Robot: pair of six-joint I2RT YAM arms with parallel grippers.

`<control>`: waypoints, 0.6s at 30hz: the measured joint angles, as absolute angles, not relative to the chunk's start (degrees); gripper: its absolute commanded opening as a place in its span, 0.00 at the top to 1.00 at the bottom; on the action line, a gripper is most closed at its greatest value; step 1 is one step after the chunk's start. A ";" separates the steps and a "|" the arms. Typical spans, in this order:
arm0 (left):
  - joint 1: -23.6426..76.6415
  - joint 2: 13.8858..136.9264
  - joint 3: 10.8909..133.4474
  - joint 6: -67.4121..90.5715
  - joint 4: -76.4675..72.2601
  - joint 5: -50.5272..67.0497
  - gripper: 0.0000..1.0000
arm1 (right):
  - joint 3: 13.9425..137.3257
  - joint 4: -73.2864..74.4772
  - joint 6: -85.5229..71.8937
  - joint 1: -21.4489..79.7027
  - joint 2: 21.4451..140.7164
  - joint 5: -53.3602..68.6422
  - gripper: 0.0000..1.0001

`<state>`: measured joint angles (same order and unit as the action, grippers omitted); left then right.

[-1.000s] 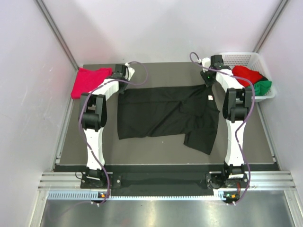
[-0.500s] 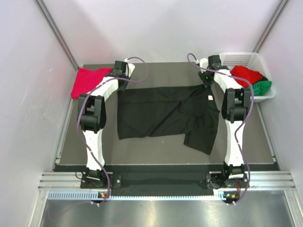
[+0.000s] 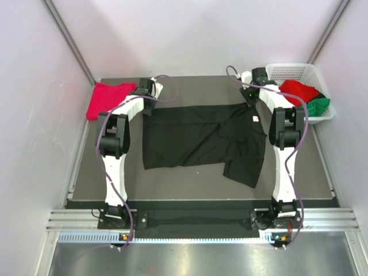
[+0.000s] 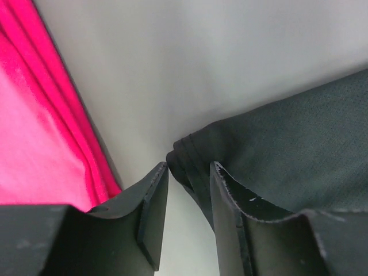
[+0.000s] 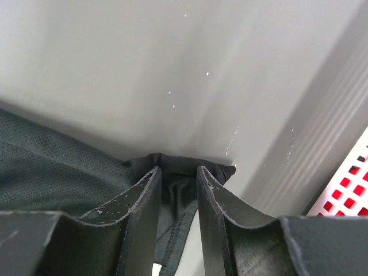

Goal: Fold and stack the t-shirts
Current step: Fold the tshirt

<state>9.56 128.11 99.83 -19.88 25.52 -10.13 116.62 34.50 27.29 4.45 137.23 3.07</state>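
the black t-shirt (image 3: 195, 141) lies spread on the dark table (image 3: 172, 178) between the two arms. its near edge is uneven, with one flap reaching nearer on the right side, and a small white tag (image 3: 253, 119) shows beside the right arm. both arms reach to its far edge. the left gripper (image 3: 146, 103) sits at the far left corner. in the left wrist view its fingers (image 4: 150, 207) are only a narrow gap apart, and the bunched hem of that corner lies between the tips, not yet pinched as they close around it. the right gripper (image 3: 248, 102) is at the far right corner. in its wrist view the two fingers are just as close, dark cloth fills the gap, and a small gathered fold pokes out just past the tips onto the table. farther left, a crimson-pink t-shirt (image 3: 106, 99) lies at the far left edge of the table, near the left gripper but apart from the black one. at the far right, a white basket (image 3: 299, 71) holds a red t-shirt (image 3: 298, 89) and a green t-shirt (image 3: 319, 106).
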 measured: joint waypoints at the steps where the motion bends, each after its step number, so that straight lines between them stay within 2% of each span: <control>1: 9.54 128.11 99.83 -19.92 25.36 -10.20 0.65 | 116.62 34.50 27.33 4.47 137.23 3.07 0.68; 3: 9.52 128.42 99.85 -20.01 25.28 -10.17 0.74 | 116.60 34.52 27.42 4.49 137.21 3.07 0.68; 4: 9.54 128.46 99.85 -20.18 25.21 -10.13 0.91 | 116.55 34.52 27.44 4.49 137.21 3.07 0.68; 6: 9.63 128.92 100.03 -20.60 25.08 -10.07 1.00 | 116.20 34.30 27.49 4.51 137.08 3.07 0.68; 11: 9.65 129.38 100.53 -21.08 25.04 -10.09 1.00 | 115.55 33.85 28.01 4.54 136.84 3.07 0.72; 14: 9.63 129.80 101.19 -21.08 25.08 -10.20 1.00 | 115.55 33.91 28.47 4.78 136.86 2.83 0.78; 18: 9.63 130.89 102.74 -21.23 24.88 -10.96 1.00 | 115.55 34.04 28.80 5.06 136.86 2.39 0.78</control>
<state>9.63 130.89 102.74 -21.23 24.88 -10.96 115.55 34.04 28.80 5.06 136.86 2.39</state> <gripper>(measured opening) 0.012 0.222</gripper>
